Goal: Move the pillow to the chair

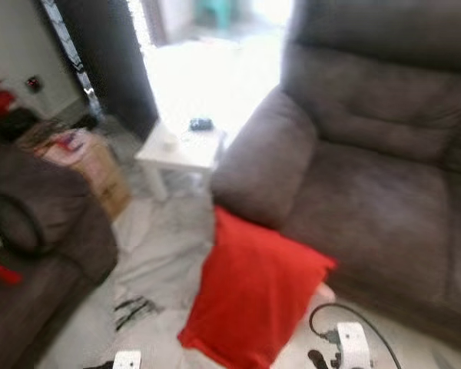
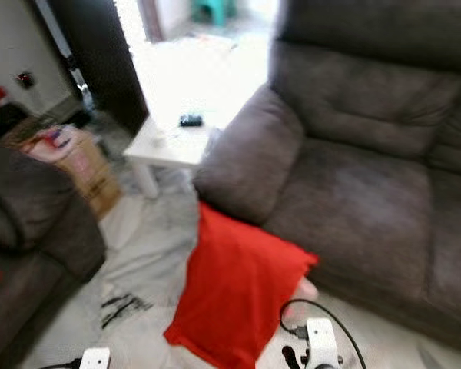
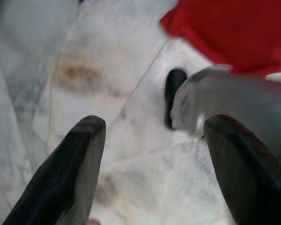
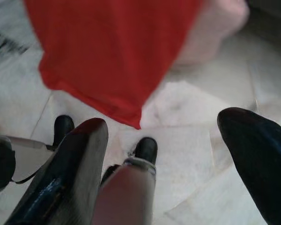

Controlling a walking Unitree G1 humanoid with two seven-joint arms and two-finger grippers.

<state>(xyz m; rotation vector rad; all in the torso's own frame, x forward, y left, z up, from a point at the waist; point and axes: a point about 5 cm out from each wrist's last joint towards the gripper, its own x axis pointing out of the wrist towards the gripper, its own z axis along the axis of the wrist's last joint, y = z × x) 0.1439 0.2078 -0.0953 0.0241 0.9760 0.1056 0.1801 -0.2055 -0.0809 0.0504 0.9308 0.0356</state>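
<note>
A red pillow [image 1: 250, 292] is lying on the pale marble floor [image 1: 157, 254], leaning against the front of a large brown sofa [image 1: 369, 177], just below its padded armrest [image 1: 261, 157]; something pinkish [image 4: 215, 28] is peeking out from under the pillow's right edge, too blurred to identify. The left gripper [image 3: 150, 159] is hanging low over the floor tiles near a corner of the pillow, its two black fingers [image 3: 70, 173] spread wide with nothing between them; the right gripper [image 4: 178, 159] is hovering above the floor just short of the pillow's nearest corner, its fingers [image 4: 70, 173] likewise standing well apart and gripping nothing. A black cable [image 1: 353, 315] is looping over the white part of the right arm [image 1: 352, 346] at the lower edge of the head view. Off to the robot's left, another brown upholstered seat [image 1: 46, 246] is standing well apart from the pillow; beyond it a cardboard box [image 1: 96, 169] is sitting beside a small white side table [image 1: 180, 150], which is carrying a small dark object [image 1: 201, 124]; bright light is washing out the floor behind the table.
</note>
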